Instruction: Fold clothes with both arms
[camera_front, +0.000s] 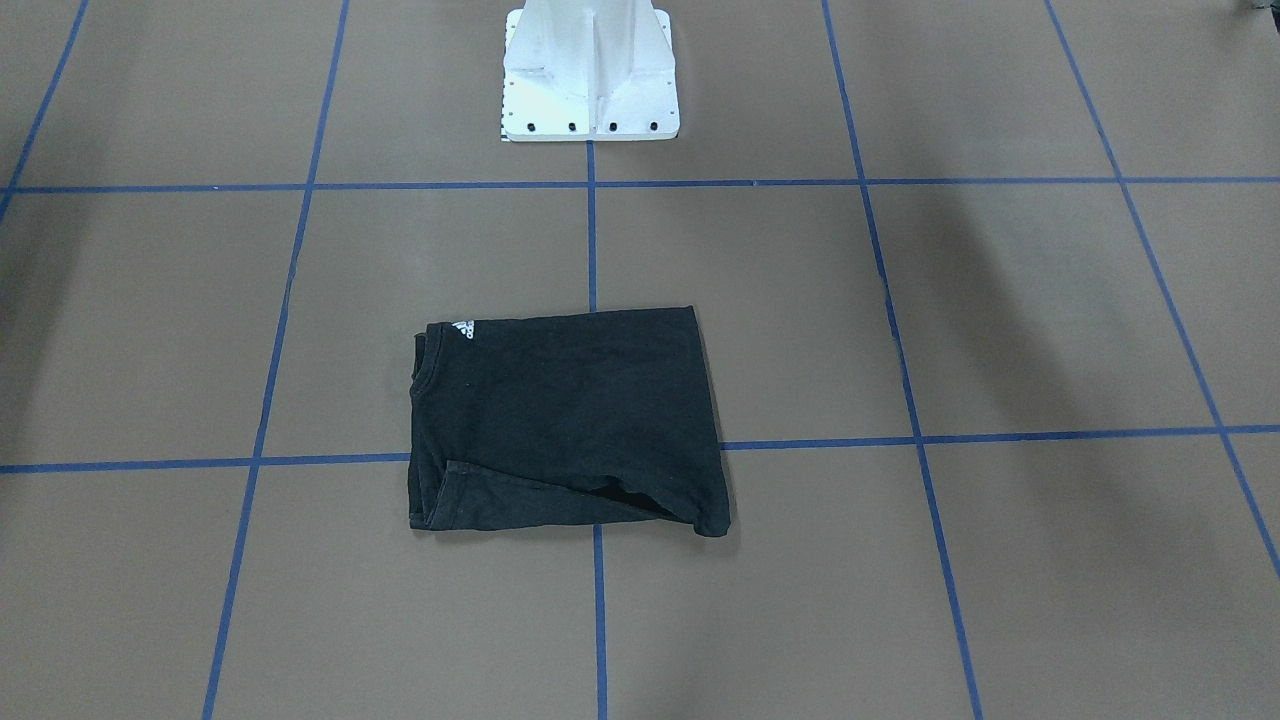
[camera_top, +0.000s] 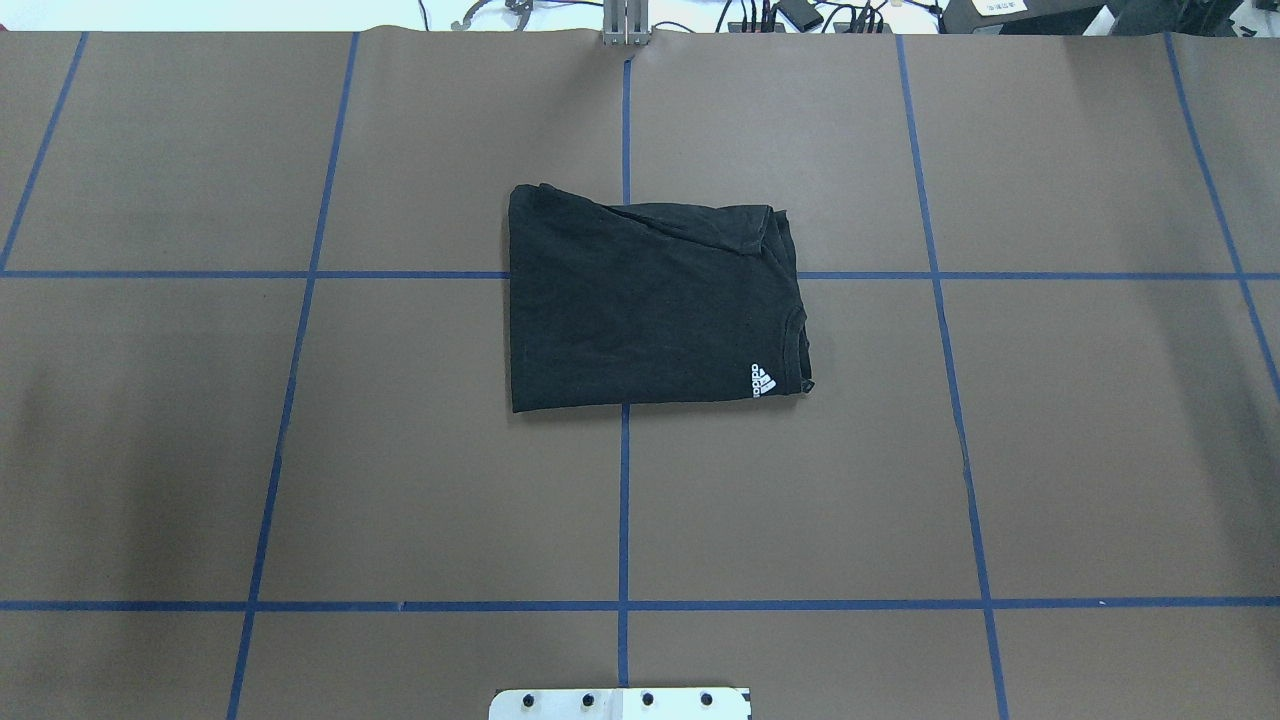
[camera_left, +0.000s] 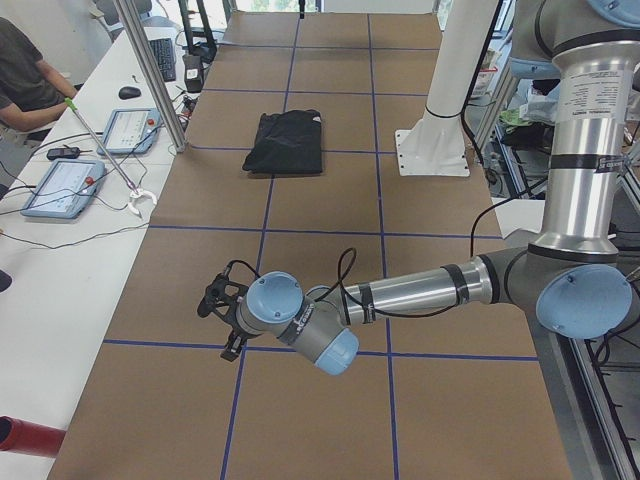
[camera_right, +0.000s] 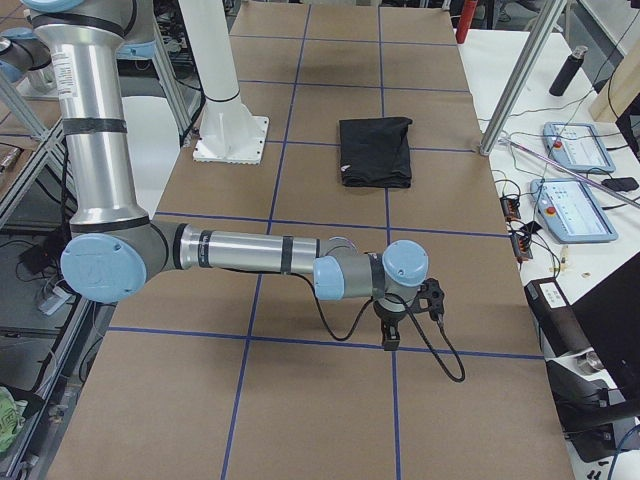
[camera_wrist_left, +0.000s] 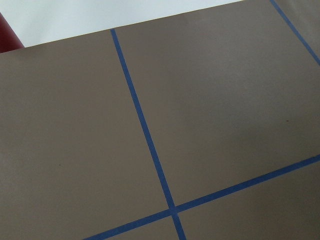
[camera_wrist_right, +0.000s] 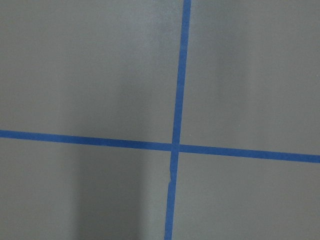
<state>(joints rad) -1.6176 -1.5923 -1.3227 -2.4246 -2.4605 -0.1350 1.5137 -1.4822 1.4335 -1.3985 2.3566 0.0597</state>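
Jaws, wide apart, hang far from the folded T-shirt.

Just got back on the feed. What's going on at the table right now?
The black T-shirt lies folded into a compact rectangle mid-table, with its white logo at one corner. Nothing is touching it. The left arm and the right arm each reach low over opposite ends of the table, well away from the shirt. The left gripper and the right gripper show only in the side views, and both are open. Both wrist cameras see bare table and blue tape lines, the left one also a red object and a white surface beyond the table's edge.
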